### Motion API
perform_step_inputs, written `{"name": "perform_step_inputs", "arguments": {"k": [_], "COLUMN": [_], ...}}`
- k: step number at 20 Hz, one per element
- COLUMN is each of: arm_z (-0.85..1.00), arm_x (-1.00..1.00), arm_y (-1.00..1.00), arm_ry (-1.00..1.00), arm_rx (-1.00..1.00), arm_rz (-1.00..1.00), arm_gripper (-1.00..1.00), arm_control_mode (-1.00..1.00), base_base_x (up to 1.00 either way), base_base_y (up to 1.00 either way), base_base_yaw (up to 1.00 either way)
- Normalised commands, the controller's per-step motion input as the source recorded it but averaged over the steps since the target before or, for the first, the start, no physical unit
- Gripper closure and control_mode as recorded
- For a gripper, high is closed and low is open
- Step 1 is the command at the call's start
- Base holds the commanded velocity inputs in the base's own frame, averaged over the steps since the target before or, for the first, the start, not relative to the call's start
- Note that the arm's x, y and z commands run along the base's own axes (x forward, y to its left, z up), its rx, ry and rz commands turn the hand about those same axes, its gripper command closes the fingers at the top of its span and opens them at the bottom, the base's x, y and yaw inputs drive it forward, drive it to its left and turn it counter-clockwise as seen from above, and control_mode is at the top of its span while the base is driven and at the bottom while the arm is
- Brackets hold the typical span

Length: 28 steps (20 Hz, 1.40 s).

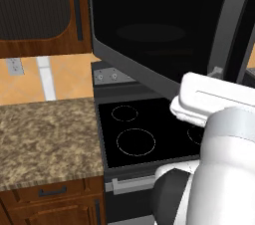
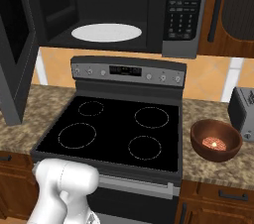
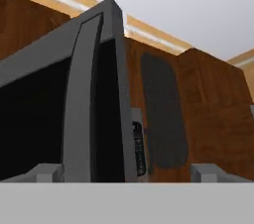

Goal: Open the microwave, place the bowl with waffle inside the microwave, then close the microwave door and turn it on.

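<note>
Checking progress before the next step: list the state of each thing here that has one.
microwave door: swung wide open.
microwave: turntable bare.
bowl: upright on the counter right of the stove, waffle inside.
end effector: open, holding nothing.
stove: nothing on the burners.

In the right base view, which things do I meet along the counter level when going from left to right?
Open microwave door → stove → bowl → toaster.
</note>
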Motion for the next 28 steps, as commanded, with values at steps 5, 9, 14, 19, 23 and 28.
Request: {"name": "perform_step_inputs", "arguments": {"k": [5,9,14,19,23,28], "arm_z": [-0.3,-0.34,-0.28,-0.07,-0.24,-0.1], "arm_x": [0.0,0.08,0.58,0.97,1.0,0.98], "arm_y": [-0.59,-0.72,-0.73,-0.51,-0.08,0.42], "arm_ry": [0.24,0.2,0.13,0.18,0.3,0.23], "arm_rx": [0.0,0.01,0.07,0.17,0.21,0.17], "arm_rz": [0.65,0.58,0.49,0.35,0.47,0.46], "arm_gripper": [-1.0,-1.0,-1.0,-1.0,-1.0,-1.0], "arm_control_mode": [-1.0,-1.0,-1.0,-1.0,-1.0,-1.0], "base_base_x": [0.0,0.0,0.0,0.0,0.0,0.0], "base_base_y": [0.0,0.0,0.0,0.0,0.0,0.0], "base_base_yaw": [0.0,0.0,0.0,0.0,0.0,0.0]}}
